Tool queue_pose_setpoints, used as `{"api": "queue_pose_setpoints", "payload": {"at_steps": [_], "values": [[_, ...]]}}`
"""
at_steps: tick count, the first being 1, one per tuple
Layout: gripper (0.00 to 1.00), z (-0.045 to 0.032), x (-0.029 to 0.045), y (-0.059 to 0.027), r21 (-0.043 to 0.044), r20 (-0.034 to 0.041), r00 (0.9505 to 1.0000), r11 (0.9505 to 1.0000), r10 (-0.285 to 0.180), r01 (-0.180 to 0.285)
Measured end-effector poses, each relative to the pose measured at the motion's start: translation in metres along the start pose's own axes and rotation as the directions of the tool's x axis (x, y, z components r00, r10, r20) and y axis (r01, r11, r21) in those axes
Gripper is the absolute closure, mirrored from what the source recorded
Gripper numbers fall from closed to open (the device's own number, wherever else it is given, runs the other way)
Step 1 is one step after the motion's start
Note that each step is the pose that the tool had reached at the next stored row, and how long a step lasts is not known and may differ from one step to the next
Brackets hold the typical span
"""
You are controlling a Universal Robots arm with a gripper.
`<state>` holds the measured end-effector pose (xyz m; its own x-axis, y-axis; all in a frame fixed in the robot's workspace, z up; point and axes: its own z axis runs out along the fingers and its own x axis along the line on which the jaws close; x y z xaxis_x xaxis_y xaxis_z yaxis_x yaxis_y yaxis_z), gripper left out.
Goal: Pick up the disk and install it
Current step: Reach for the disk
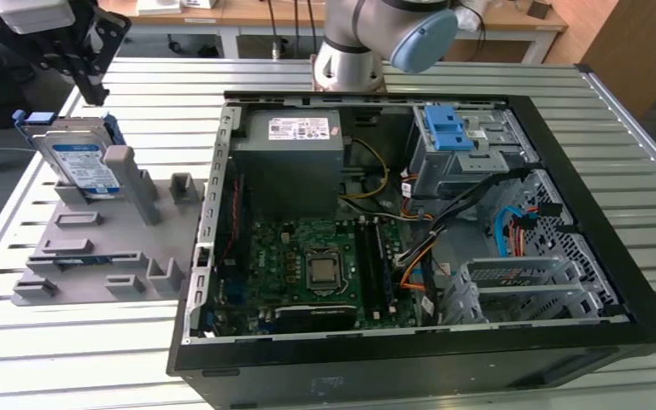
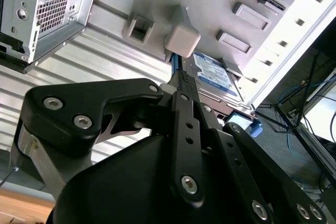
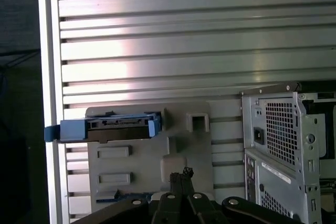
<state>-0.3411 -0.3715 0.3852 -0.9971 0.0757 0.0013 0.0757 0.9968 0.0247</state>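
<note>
The disk (image 1: 83, 162) stands on edge in a grey holder block (image 1: 112, 248) at the exterior view's left, beside the open computer case (image 1: 556, 171). It is silver-grey with a white-and-blue label, and a blue bracket with a tab frames it. My gripper (image 1: 91, 85) hangs just above the disk's top edge, apart from it. Its fingers are shut with nothing between them. In both wrist views the joined fingertips (image 3: 184, 174) (image 2: 181, 80) point toward the holder, with the disk (image 3: 110, 128) (image 2: 212, 74) beyond them.
Inside the case sit a grey power-supply box (image 1: 294, 145), the motherboard (image 1: 317, 265), loose cables (image 1: 419, 231) and a grey metal cage with two blue clips (image 1: 453, 137). The slatted metal table (image 1: 78, 359) ends close to the holder at the exterior view's left.
</note>
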Motion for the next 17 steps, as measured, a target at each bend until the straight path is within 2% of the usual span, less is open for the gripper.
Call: {"api": "queue_pose_setpoints", "payload": {"at_steps": [2, 9, 14, 17], "values": [[0.89, 0.0002, 0.0035, 0.0004, -0.0001, 0.0001, 1.0000, 1.0000, 0.000, 0.000], [0.89, 0.0001, 0.0048, 0.0003, 0.0000, 0.0000, 1.0000, 1.0000, 0.000, 0.000], [0.89, 0.0006, 0.0131, -0.0002, 0.0000, -0.0002, 1.0000, 1.0000, -0.001, 0.001], [0.89, 0.0011, 0.0158, -0.0004, 0.0000, -0.0008, 0.9998, 0.9998, -0.018, 0.018]]}}
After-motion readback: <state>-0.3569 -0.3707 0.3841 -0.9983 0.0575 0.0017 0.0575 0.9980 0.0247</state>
